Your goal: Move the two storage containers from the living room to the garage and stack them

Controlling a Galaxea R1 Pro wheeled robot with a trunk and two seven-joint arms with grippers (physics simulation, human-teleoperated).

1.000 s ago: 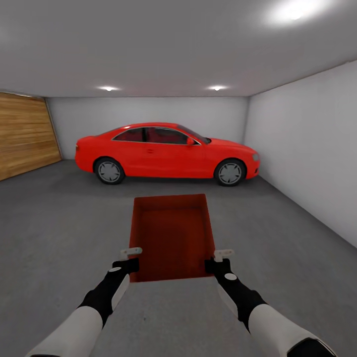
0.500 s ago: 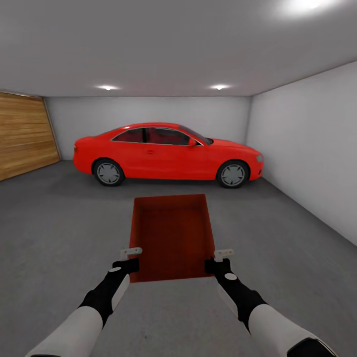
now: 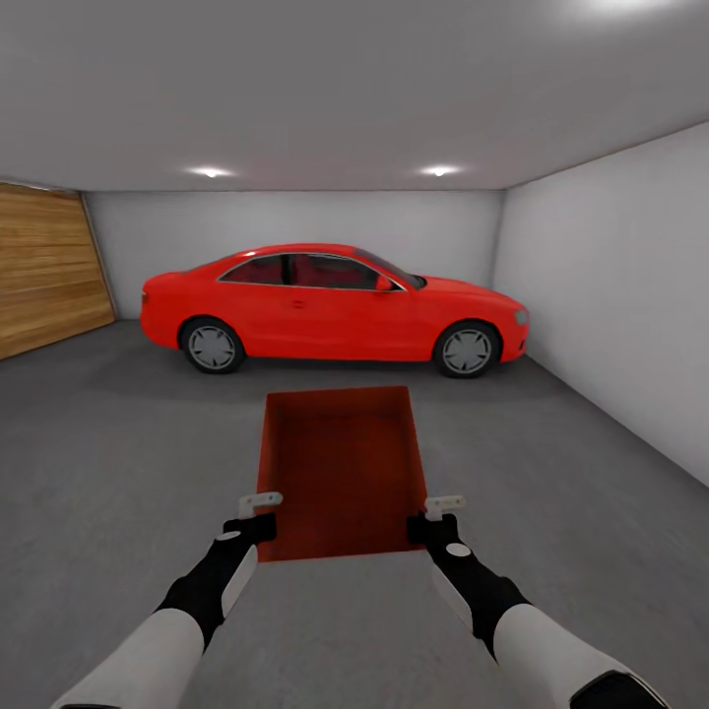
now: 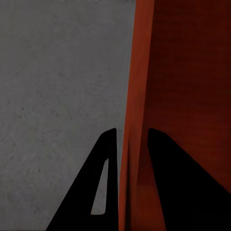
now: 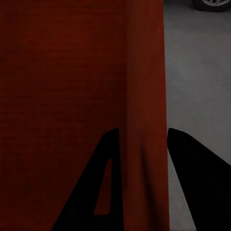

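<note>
My left gripper [image 3: 258, 516] clamps the left wall of the open orange-red rectangular bin [image 3: 342, 471], held above the grey concrete garage floor [image 3: 108, 463]; my right gripper [image 3: 440, 516] pinches its right wall.

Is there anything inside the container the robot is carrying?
No, the head view looks straight into the open storage container and shows just its bare red bottom and walls.

Head view forward over garage floor [image 3: 108, 463]; wrist views close along container [image 3: 340, 473] walls.
</note>
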